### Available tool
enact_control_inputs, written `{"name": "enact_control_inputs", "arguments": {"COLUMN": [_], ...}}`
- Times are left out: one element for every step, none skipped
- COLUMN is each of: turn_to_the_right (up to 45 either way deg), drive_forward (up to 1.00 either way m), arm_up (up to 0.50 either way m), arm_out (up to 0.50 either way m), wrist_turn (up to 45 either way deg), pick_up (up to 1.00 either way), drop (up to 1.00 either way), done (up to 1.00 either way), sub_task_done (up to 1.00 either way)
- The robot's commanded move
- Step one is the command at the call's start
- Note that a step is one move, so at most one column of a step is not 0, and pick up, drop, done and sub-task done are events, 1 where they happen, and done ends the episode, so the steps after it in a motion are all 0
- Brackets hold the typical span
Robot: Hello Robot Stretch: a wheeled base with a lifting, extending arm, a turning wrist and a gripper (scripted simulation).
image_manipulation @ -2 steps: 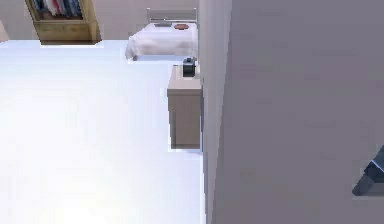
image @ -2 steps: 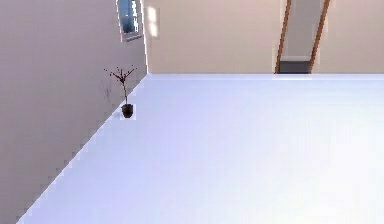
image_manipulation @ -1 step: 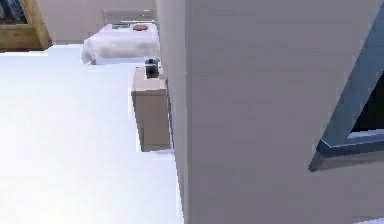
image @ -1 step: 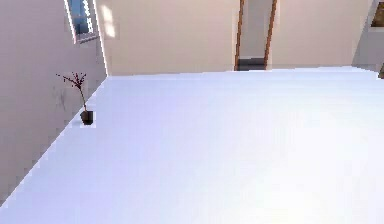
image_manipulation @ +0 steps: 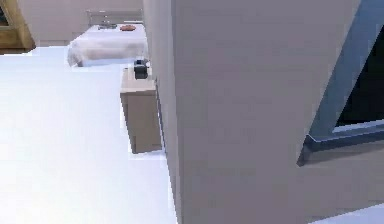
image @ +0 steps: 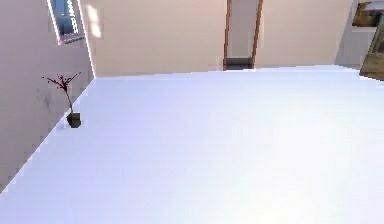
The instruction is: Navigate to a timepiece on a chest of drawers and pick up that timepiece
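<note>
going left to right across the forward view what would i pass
potted plant by the wall on the left -> doorway in the far wall -> wooden furniture at the right edge

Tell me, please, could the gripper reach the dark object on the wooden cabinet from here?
Probably not: the dark object sits on the cabinet well off, and a wall corner stands close between. Driving nearer seems needed.
</note>
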Motion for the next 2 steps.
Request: {"name": "enact_control_inputs", "arguments": {"turn_to_the_right": [0.0, 27.0], "drive_forward": [0.1, 0.0], "arm_up": [0.0, 0.0], "arm_out": [0.0, 0.0], "wrist_turn": [0.0, 0.0], "pick_up": [0.0, 0.0], "drop": [0.0, 0.0], "done": [0.0, 0.0], "sub_task_done": [0.0, 0.0]}}
